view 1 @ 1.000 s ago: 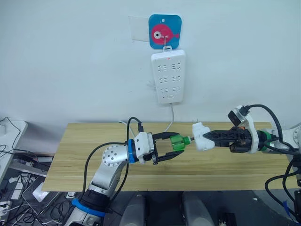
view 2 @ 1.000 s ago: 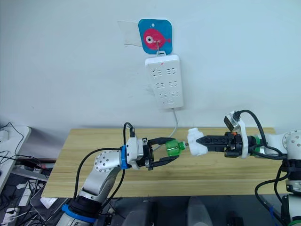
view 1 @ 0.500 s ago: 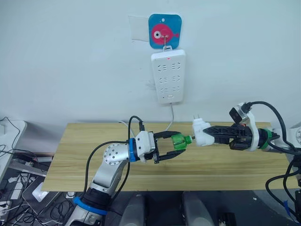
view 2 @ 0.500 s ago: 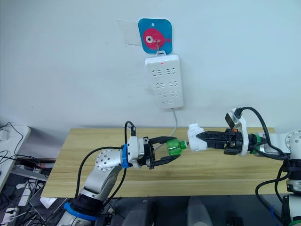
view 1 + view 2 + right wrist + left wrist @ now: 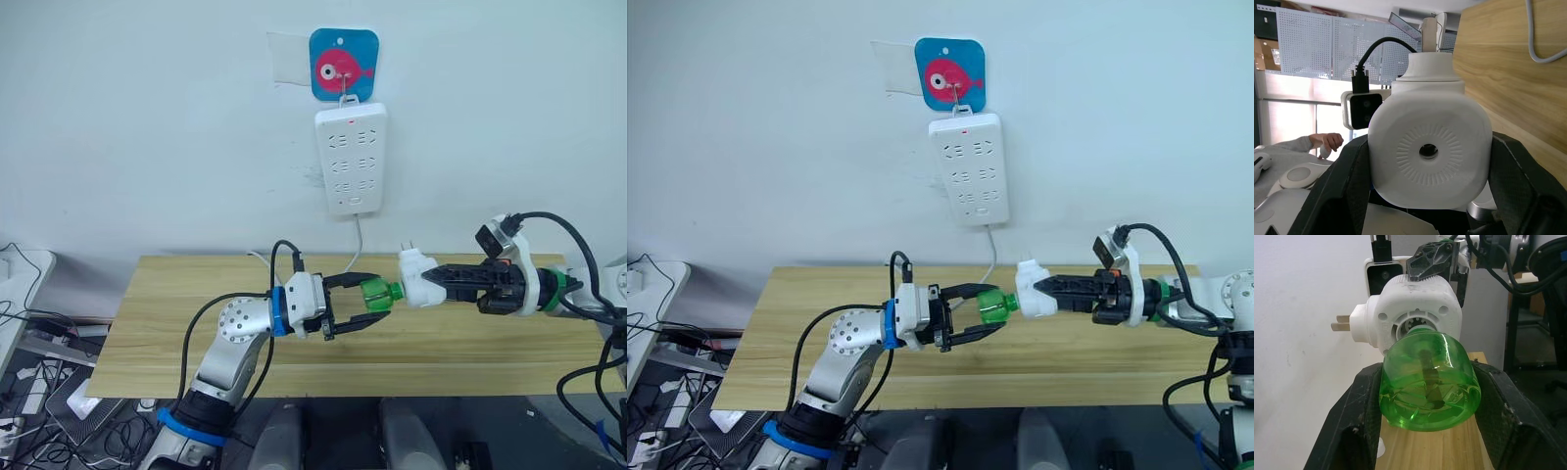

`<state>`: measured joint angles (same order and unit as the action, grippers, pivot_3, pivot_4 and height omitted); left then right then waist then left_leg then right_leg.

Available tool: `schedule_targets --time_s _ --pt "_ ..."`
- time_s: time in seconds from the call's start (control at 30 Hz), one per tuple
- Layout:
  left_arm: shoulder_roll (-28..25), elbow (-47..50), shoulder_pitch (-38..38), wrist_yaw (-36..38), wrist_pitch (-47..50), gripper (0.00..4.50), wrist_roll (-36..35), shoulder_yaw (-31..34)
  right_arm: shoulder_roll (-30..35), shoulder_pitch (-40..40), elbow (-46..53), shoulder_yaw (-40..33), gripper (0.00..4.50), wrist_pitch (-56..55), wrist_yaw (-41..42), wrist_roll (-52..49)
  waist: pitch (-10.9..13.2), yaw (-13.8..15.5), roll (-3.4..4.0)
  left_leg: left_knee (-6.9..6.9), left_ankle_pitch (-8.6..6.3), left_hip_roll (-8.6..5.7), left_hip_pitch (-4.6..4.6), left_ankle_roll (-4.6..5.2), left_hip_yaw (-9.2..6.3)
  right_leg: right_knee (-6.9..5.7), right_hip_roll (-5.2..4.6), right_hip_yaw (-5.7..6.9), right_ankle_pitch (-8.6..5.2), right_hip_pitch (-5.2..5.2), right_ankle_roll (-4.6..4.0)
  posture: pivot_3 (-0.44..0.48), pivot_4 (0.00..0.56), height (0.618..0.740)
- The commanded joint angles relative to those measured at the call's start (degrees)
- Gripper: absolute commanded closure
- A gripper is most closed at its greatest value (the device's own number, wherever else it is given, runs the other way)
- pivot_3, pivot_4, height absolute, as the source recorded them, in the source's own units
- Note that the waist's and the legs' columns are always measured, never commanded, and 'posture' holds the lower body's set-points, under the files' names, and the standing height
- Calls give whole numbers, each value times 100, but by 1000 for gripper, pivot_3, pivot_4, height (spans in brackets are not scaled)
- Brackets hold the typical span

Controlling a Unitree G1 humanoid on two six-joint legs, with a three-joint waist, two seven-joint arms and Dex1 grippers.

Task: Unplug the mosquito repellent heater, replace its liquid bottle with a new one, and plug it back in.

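Observation:
A green liquid bottle (image 5: 373, 295) hangs above the wooden table (image 5: 176, 343), with my left gripper (image 5: 378, 298) shut on it. Its neck points right and meets the underside socket of the white mosquito repellent heater (image 5: 415, 277). My right gripper (image 5: 432, 281) is shut on the heater, whose metal prongs (image 5: 406, 247) point up and back. In the left wrist view the bottle (image 5: 1427, 379) sits between my black fingers (image 5: 1359, 421), its neck at the heater's (image 5: 1415, 308) round opening. The heater's squarish face (image 5: 1429, 147) faces the camera in the right wrist view.
A white power strip (image 5: 351, 159) hangs on the wall under a fish sticker (image 5: 343, 65), all its sockets free, its cable (image 5: 357, 245) dropping to the table. Cables and clutter lie on the floor at the left (image 5: 39, 392). A person's hand (image 5: 1327, 142) is far off.
My left gripper has carried the green bottle to the right, and the heater has come slightly left. The gap has closed and the bottle's neck now meets the heater.

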<state>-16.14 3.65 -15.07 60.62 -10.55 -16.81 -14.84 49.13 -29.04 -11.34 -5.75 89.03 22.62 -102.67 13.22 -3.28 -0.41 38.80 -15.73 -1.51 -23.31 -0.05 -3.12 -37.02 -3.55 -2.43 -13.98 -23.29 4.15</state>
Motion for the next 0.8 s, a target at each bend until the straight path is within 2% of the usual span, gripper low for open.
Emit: schedule_targets --time_s 0.03,0.37,0.73,0.8 --pt "88 -2 -95 -11 -116 2249 -51 -58 83 111 346 64 1572 -79 113 -368 0 0 0 0 0 1 0 0 0 1 1 0 0 0 0 -113 233 740" --pt "161 -33 -105 76 -168 2249 -24 -242 118 143 551 388 1572 -597 -231 -952 1 0 -1 0 0 8 0 0 1 0 8 -2 0 -1 0 -119 226 740" --pt "195 -79 -142 117 -182 2249 -43 -237 281 190 958 587 1572 -706 -56 -1033 0 1 -1 0 0 8 -1 0 1 2 8 -1 0 -1 0 -120 215 740" --pt "207 -99 -153 95 -184 2249 -39 -223 316 217 971 585 824 -704 -1 -1033 0 1 -1 0 0 8 -1 0 1 3 8 -1 0 -1 0 -120 215 740"
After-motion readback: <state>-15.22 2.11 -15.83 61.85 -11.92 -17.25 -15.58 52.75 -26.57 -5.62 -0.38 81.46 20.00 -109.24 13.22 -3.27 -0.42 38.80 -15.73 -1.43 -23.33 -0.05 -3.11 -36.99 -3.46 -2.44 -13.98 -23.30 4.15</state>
